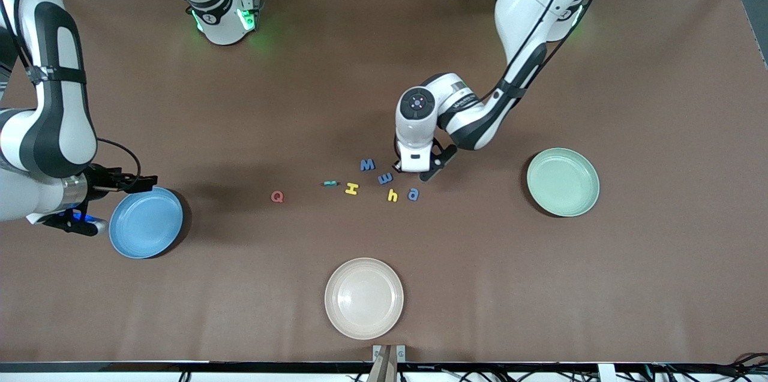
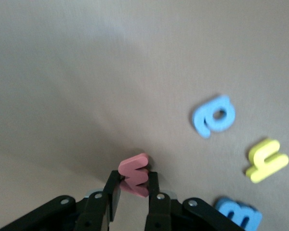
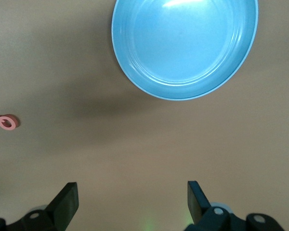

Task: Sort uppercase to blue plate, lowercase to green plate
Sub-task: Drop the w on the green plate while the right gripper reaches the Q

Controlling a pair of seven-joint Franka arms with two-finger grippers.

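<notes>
the left hand [image 2: 133,192] is down at the counter [image 1: 540,286], clenched on a small red w [image 2: 134,174] standing on edge, just beside the blue m [image 1: 385,178] and blue a [image 1: 413,194]. the yellow h [image 1: 392,195] lies beside the a. the right hand [image 3: 132,202], fingers spread wide and empty, waits beside the blue plate [image 1: 146,223] at the right arm's end. the green plate [image 1: 563,182] sits toward the left arm's end.

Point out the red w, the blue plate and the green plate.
red w [image 2: 135,174]: left wrist view, its pink face between the shut left pincer fingers.
blue plate [image 1: 146,223]: front view, middle of its bare floor.
green plate [image 1: 563,182]: front view, middle of its bare floor.
</notes>
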